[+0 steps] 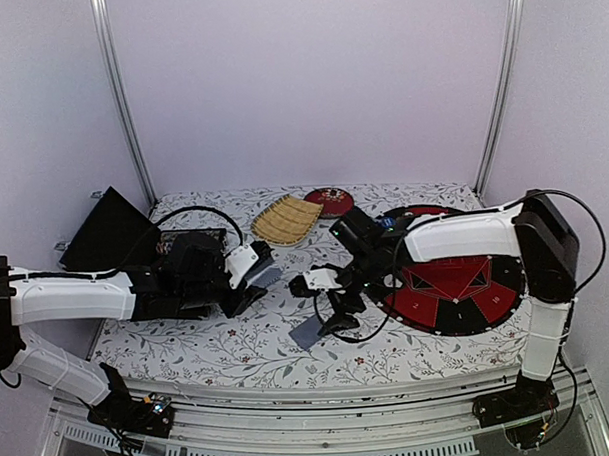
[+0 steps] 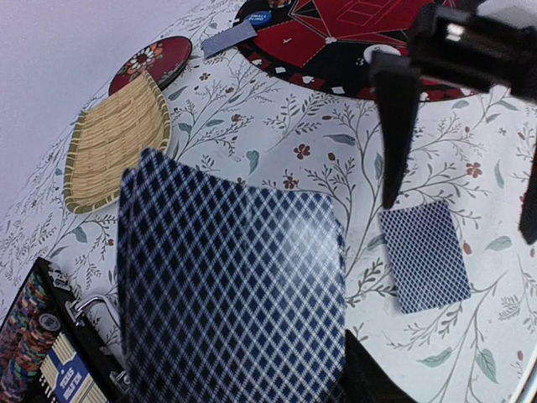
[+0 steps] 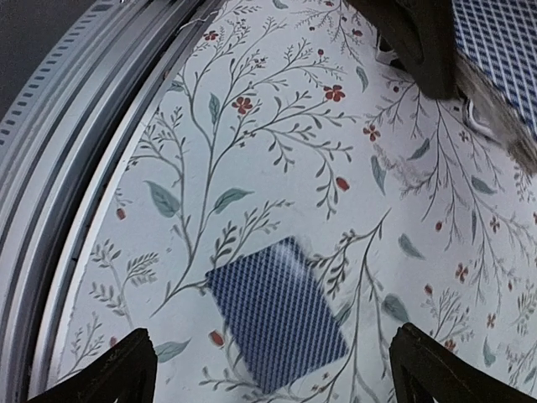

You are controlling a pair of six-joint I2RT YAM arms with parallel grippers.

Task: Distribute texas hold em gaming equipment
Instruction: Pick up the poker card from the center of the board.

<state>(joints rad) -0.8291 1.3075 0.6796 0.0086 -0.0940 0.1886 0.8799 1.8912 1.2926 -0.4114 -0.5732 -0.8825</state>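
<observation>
Card point(image 3: 277, 323) lies face down on the worktop point(image 3: 252, 151) directly below the right gripper point(image 3: 281, 374), whose jaws stand wide apart. Left gripper point(image 1: 255, 286) clamps the deck point(image 2: 231, 285).

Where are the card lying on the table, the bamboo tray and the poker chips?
card point(image 3: 277, 315): right wrist view, middle of its blue patterned back.
bamboo tray point(image 2: 109, 143): left wrist view, bare woven middle.
poker chips point(image 2: 27, 323): left wrist view, edges of the chips lined up in the case.
</observation>
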